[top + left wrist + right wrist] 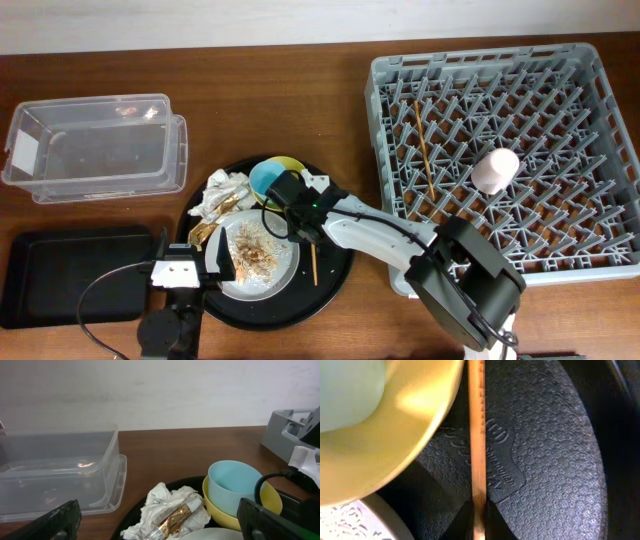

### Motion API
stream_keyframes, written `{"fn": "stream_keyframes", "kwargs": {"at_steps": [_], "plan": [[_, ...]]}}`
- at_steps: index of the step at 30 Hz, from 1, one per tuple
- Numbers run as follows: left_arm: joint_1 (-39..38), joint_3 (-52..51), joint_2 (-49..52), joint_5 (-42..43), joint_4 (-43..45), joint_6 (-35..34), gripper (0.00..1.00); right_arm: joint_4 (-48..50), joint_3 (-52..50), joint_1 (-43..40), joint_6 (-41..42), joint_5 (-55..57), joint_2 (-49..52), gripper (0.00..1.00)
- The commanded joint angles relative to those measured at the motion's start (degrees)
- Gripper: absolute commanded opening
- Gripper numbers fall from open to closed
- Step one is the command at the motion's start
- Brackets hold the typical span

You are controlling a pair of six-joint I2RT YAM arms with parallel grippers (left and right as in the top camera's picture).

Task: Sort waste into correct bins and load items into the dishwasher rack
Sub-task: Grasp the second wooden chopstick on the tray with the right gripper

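Note:
My right gripper (303,228) (479,522) is shut on a wooden chopstick (477,435) (313,262) low over the round black tray, beside the yellow-green bowl (290,163) (395,435) that holds the light blue cup (265,180) (232,482). My left gripper (188,248) (165,527) is open at the tray's left, facing the white-and-gold wrappers (222,195) (172,512). The plate (285,270) carries beige food scraps (255,255). The dishwasher rack (390,75) holds the other chopstick (425,145) and the pink cup (497,168).
The clear tub (100,100) (60,475) stands at the back left, and the shallow black tray (70,275) lies at the front left. The round black tray (330,290) (555,460) sits mid-table. The right arm stretches across the tray from the front right.

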Motion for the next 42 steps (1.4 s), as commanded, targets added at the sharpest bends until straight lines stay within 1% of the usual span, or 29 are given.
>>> {"fn": "stream_keyframes", "kwargs": {"at_steps": [1,4,8,11,12,13,14,15,17,18,21,22,23,24,27,28,31,32,33,34,38,42], "plan": [[-0.17,-0.42,-0.2,0.37,0.11,1.07,1.0,0.04,-0.26,0.35,-0.11,1.07,2.67,0.04],[-0.17,-0.42,-0.2,0.37,0.11,1.07,0.99,-2.47,1.27,0.17,-0.09,1.11,2.21,0.04],[-0.17,-0.42,-0.2,0.37,0.11,1.07,0.99,-10.86,7.13,-4.35,-0.61,1.29,-3.08,0.04],[-0.17,-0.42,-0.2,0.37,0.11,1.07,0.99,-17.62,12.9,-12.55,-8.44,0.61,-8.74,0.04],[-0.17,-0.42,-0.2,0.37,0.11,1.07,0.99,-18.75,14.27,-15.39,-10.45,-1.46,-9.9,0.04],[-0.17,-0.42,-0.2,0.37,0.11,1.07,0.99,-18.82,14.93,-18.01,-12.98,-6.97,-10.78,0.04],[-0.17,-0.42,-0.2,0.37,0.11,1.07,0.99,-18.27,15.02,-20.85,-18.21,-16.2,-11.26,0.04],[-0.17,-0.42,-0.2,0.37,0.11,1.07,0.99,-18.51,14.99,-21.46,-21.77,-19.74,-11.13,0.08],[-0.17,-0.42,-0.2,0.37,0.11,1.07,0.99,-19.21,14.47,-19.65,-24.85,-20.02,-10.29,0.19],[-0.17,-0.42,-0.2,0.37,0.11,1.07,0.99,-19.08,14.14,-17.84,-24.81,-18.69,-9.73,0.22],[-0.17,-0.42,-0.2,0.37,0.11,1.07,0.99,-16.31,12.2,-9.05,-24.0,-9.14,-7.26,0.47],[-0.17,-0.42,-0.2,0.37,0.11,1.07,0.99,-15.26,11.1,-5.84,-19.74,-2.36,-5.73,0.55],[-0.17,-0.42,-0.2,0.37,0.11,1.07,0.99,-15.17,10.64,-3.32,-16.0,2.27,-4.17,0.55],[-0.17,-0.42,-0.2,0.37,0.11,1.07,0.99,-14.95,10.6,-2.01,-14.38,4.15,-2.86,0.55],[-0.17,-0.42,-0.2,0.37,0.11,1.07,0.99,-13.4,10.6,0.48,-12.41,5.86,1.42,0.52],[-0.17,-0.42,-0.2,0.37,0.11,1.07,1.0,-13.2,10.6,1.07,-11.8,5.81,3.13,0.46],[-0.17,-0.42,-0.2,0.37,0.11,1.07,0.99,-13.25,10.6,1.16,-11.41,5.35,5.66,0.35],[-0.17,-0.42,-0.2,0.37,0.11,1.07,0.99,-13.22,10.6,1.16,-11.41,5.4,5.97,0.34],[-0.17,-0.42,-0.2,0.37,0.11,1.07,0.99,-13.16,10.6,1.16,-11.41,5.38,6.01,0.31],[-0.17,-0.42,-0.2,0.37,0.11,1.07,0.99,-13.18,10.6,1.16,-11.41,5.38,6.12,0.29],[-0.17,-0.42,-0.2,0.37,0.11,1.07,0.99,-13.05,10.54,1.01,-11.45,5.35,8.02,0.28],[-0.17,-0.42,-0.2,0.37,0.11,1.07,0.99,-13.18,10.54,0.98,-11.43,3.82,8.26,0.16]]}}
